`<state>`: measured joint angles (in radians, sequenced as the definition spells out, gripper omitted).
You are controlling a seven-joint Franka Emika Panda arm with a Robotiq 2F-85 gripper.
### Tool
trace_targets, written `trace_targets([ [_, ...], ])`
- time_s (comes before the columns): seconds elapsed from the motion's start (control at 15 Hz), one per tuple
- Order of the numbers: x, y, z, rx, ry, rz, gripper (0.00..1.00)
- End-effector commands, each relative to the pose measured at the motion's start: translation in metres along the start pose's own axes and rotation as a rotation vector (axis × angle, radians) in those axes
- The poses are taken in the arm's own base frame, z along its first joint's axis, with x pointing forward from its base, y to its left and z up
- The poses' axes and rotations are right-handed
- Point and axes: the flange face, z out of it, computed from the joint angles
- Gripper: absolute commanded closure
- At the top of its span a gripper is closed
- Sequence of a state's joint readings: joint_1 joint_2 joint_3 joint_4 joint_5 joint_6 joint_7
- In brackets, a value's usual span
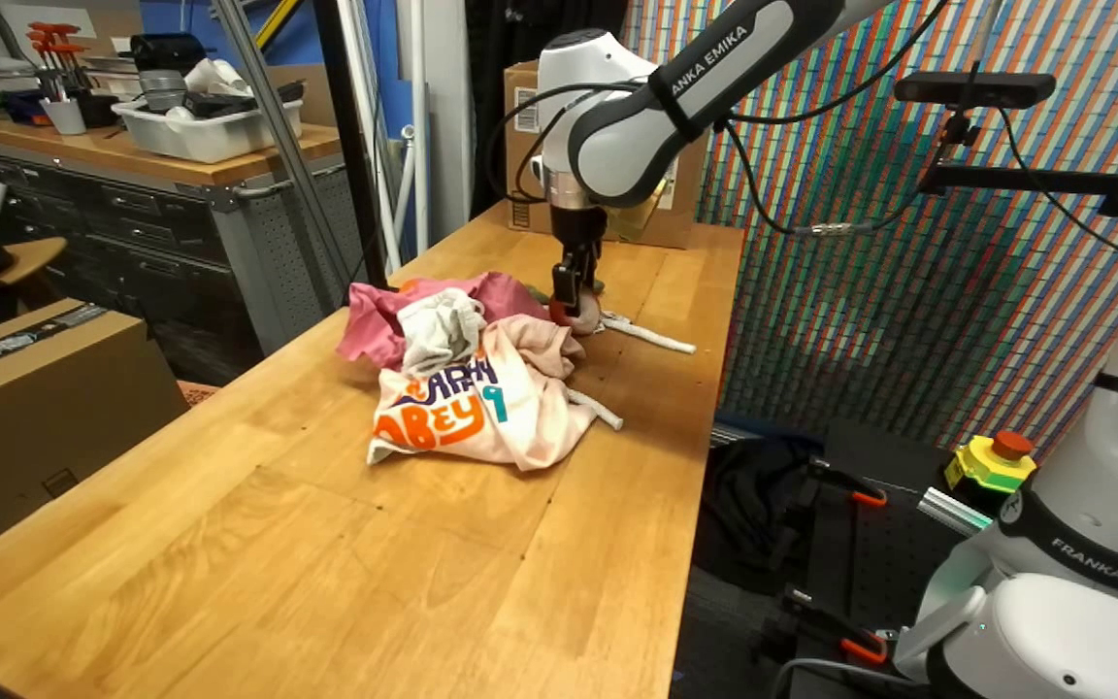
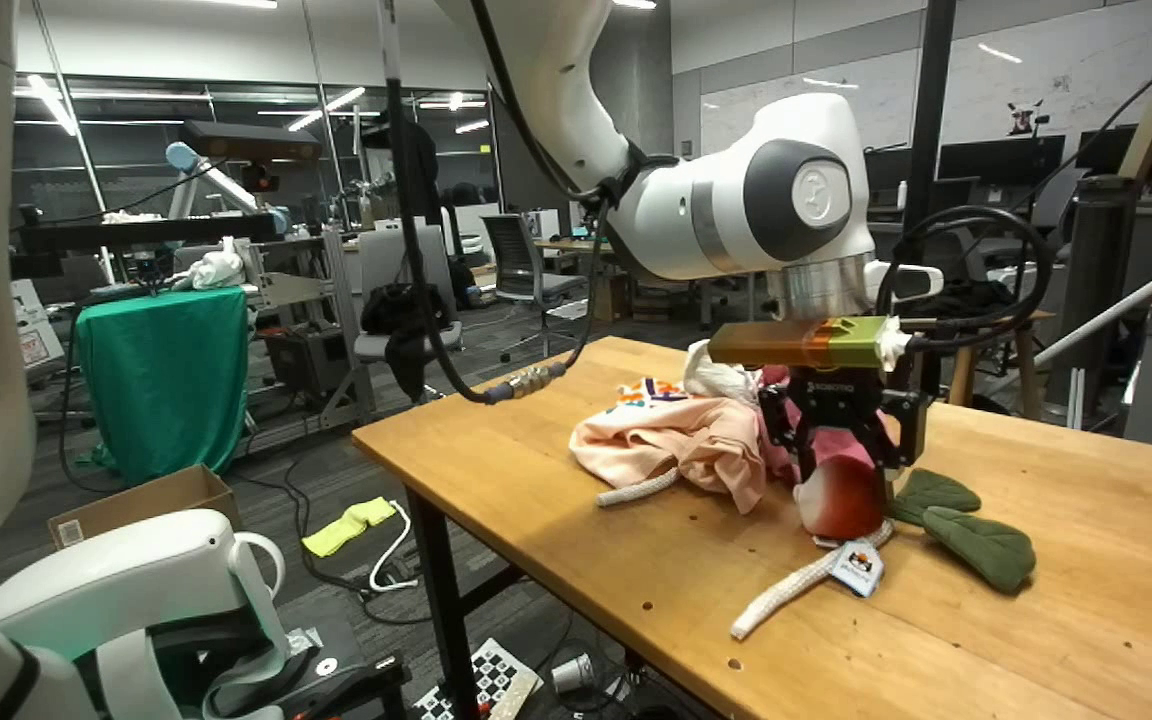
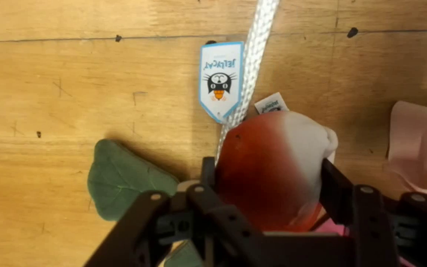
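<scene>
Your arm (image 1: 743,58) slopes down from above in both exterior views, reaching well out from its upright base (image 1: 1102,485). The wrist (image 2: 801,195) bends so that the metal flange (image 2: 826,290) faces downward, and your jaws hang beneath it, pointing straight down. In the wrist view you see both jaws reaching in from the bottom edge, tips about level; they stand apart, partly closed, bearing on opposite sides of what they hold.

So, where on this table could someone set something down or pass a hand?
Widest: bare tabletop beyond the printed cloth, away from the gripper. Smaller: between the green leaves and the cardboard box. Crowded: around the gripper, with the plush toy, white cord and pink cloth.
</scene>
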<state>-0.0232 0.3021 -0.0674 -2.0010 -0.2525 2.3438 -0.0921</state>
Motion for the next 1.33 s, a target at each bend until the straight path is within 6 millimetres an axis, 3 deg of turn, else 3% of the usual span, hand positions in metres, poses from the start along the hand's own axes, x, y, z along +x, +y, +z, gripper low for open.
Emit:
trace_targets([
  [0.0, 0.009, 0.007, 0.006, -0.005, -0.004, 0.015, 0.63],
  [0.33, 0.01, 0.02, -0.003, -0.041, 0.039, 0.047, 0.94],
  [0.67, 0.012, 0.055, -0.011, -0.168, 0.134, 0.141, 0.92],
  [1.27, -0.007, 0.149, 0.004, -0.43, 0.144, 0.393, 0.91],
])
